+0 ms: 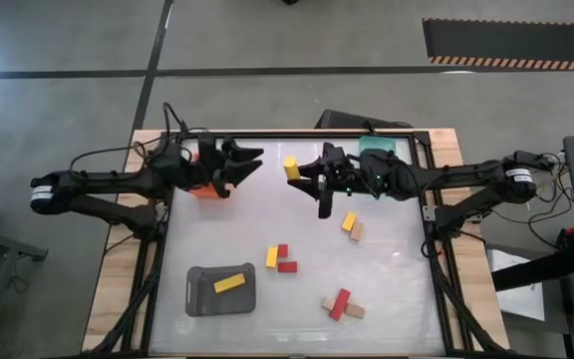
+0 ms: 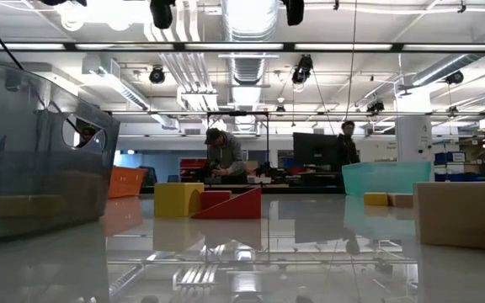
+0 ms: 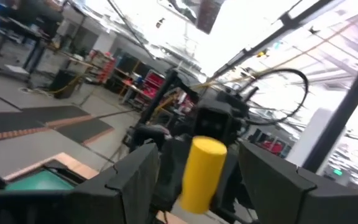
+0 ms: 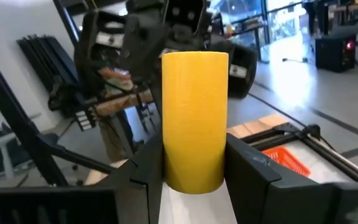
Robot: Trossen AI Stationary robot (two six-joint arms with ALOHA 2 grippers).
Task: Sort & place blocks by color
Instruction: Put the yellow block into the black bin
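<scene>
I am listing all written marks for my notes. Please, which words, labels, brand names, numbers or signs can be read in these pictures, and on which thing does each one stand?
None can be read.
The yellow block held by the right gripper: plain, no text.
The other blocks and the grey tray: no visible marking.
Small pale labels on the left gripper, seen in the right wrist view: too blurred to read.
Room signs in the low view: too small to read.

The high view looks straight down on the whole table point(image 1: 387, 249) from far above, while the low view sits at the level of the table top and looks across it into the room behind. Each wrist view looks forward, very near, past its own fingers and faces the other arm. The yellow block point(image 4: 194, 121) held up between the arms appears in both wrist views and in the high view.
</scene>
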